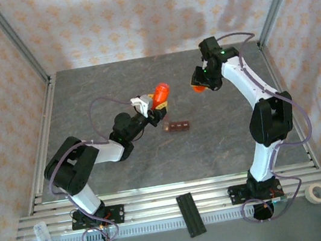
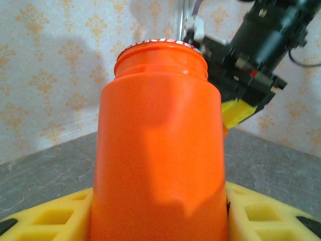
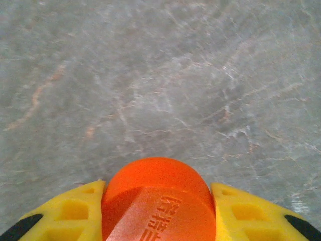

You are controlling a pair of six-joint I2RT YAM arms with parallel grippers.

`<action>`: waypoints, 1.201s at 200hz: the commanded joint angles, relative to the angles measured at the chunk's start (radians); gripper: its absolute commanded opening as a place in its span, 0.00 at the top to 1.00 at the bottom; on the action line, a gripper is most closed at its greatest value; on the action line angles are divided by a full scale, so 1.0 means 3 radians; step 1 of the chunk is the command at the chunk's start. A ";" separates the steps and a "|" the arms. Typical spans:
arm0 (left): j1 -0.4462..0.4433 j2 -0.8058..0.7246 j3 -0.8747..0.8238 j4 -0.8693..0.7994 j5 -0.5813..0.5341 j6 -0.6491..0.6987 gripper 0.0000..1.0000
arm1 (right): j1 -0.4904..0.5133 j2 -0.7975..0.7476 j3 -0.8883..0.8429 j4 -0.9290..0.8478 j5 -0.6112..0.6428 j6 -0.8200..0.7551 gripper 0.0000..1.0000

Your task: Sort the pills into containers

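Orange pill bottle (image 1: pixel 161 91) uncapped, cap (image 3: pixel 158 198) held aside.
Left pincer (image 1: pixel 156 105) clamped on bottle near compartment strip (image 1: pixel 177 127), ready for pouring; right pincer (image 1: pixel 200 86) shut on cap, well clear.

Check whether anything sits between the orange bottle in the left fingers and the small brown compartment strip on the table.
Nothing visible does. The orange bottle in the left gripper is just beyond the compartment strip, with bare table between them. The right gripper, holding the orange cap, is off to the right.
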 commanded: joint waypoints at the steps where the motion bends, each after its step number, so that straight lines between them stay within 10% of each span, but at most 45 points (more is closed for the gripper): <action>1: 0.0069 0.0111 0.0181 0.0245 0.0227 0.0076 1.00 | 0.0016 -0.0049 0.0295 -0.0271 -0.0207 -0.0053 0.65; 240: 0.0193 0.0648 0.0702 0.0217 0.1266 0.0083 1.00 | 0.0002 0.0265 0.1245 -0.1148 -0.1775 -0.1403 0.65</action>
